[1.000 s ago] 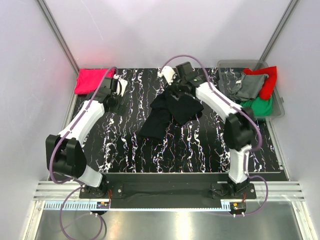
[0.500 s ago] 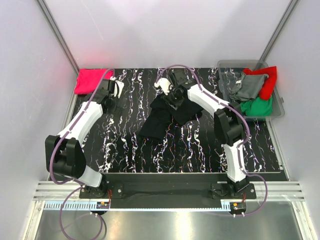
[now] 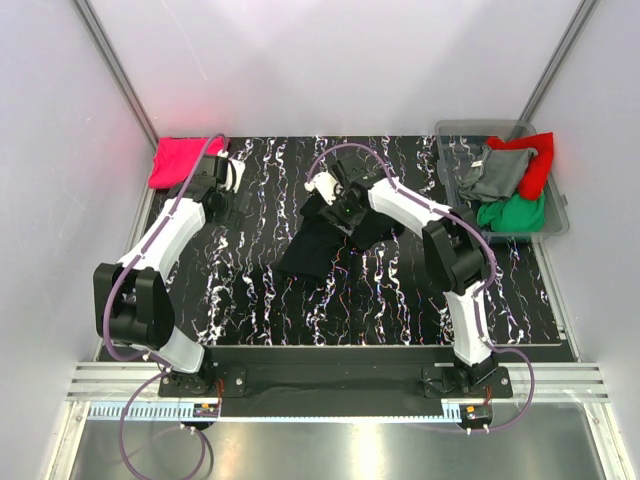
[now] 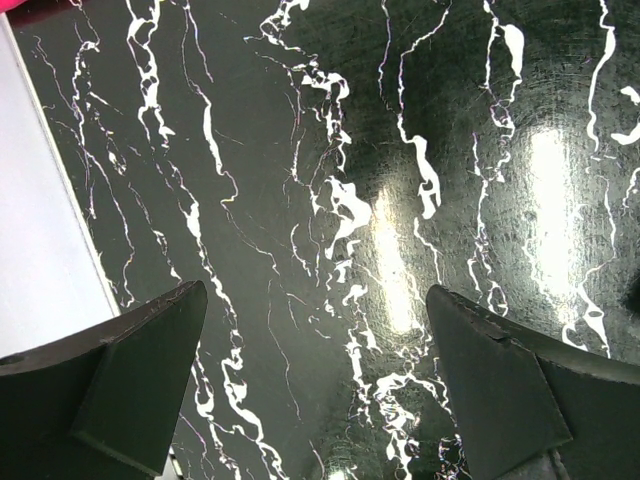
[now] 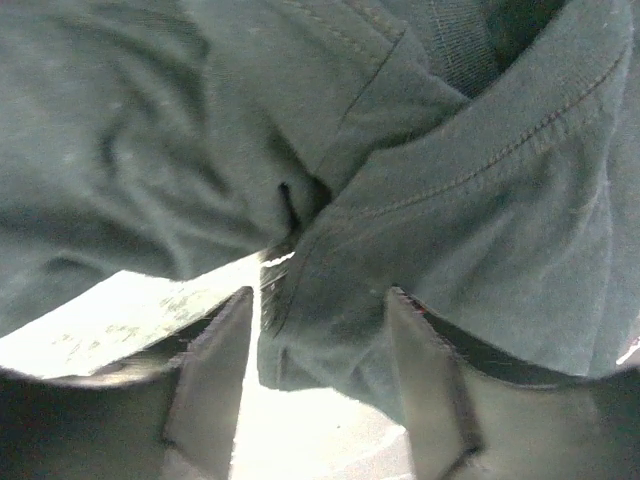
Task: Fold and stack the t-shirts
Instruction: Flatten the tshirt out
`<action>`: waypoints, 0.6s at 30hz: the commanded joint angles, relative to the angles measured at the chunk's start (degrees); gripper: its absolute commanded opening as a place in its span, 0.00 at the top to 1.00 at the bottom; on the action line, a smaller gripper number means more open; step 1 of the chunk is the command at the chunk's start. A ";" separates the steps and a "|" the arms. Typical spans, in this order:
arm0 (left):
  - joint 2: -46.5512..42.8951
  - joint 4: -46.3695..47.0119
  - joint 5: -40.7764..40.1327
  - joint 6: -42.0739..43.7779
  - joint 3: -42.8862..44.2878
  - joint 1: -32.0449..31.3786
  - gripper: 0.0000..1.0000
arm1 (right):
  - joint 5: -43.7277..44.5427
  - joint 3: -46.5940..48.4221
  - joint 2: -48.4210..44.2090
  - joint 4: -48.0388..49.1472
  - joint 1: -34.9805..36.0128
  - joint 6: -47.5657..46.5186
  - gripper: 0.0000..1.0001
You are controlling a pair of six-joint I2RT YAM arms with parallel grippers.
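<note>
Here, the black t-shirt (image 3: 318, 245) is lying crumpled near the middle of the marbled table (image 3: 390, 290). Its bulk is bunching toward the far side and one part is trailing toward the near left. The right gripper (image 3: 343, 200) is reaching down onto the far edge of that heap. From its wrist camera we are seeing its two fingers (image 5: 215, 380) standing apart, with a stitched fold of the dark cloth hanging between them. A strip of light is showing between the fold and one finger, so nothing is being pinched.

Farther out, the pink-red t-shirt (image 3: 178, 160) is lying flat at the far left corner. The left gripper (image 3: 228, 178) is hovering just beside it over bare table, its jaws spreading wide and holding nothing. At the far right we are finding a clear bin (image 3: 452, 130) holding a grey t-shirt (image 3: 500, 175), a red t-shirt (image 3: 538, 160) and a green t-shirt (image 3: 515, 212), well apart from both grippers.
</note>
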 commanded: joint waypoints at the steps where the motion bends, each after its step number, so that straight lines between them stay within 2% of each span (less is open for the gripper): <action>1: -0.77 1.80 -0.53 -0.04 2.28 0.09 0.01 | 4.06 1.88 1.56 1.99 0.71 0.82 0.41; 2: -0.69 1.72 -0.62 0.05 2.28 0.09 0.01 | 4.51 1.71 1.56 2.17 0.71 0.64 0.58; 5: -0.60 1.72 -0.71 -0.04 2.54 0.09 0.01 | 7.67 0.56 0.51 3.58 0.71 -0.06 0.81; 6: -0.34 1.80 -0.62 -0.04 2.63 0.09 0.01 | 9.33 0.04 -0.62 3.93 0.71 -0.23 0.93; 7: -0.16 1.72 -0.62 -0.04 2.81 0.09 0.01 | 9.87 -0.49 -1.33 4.28 0.71 -0.58 0.99; 9: 0.02 1.72 -0.45 -0.04 3.24 0.09 0.01 | 10.48 -1.46 -3.61 4.37 0.71 -1.64 1.00; 12: 0.19 1.80 0.34 0.31 3.33 0.09 0.02 | 11.36 -0.94 -12.38 4.28 0.80 -4.10 1.00; 18: 2.04 1.98 4.21 0.58 3.95 0.18 0.04 | 8.47 7.50 -24.18 2.79 1.77 -13.33 1.00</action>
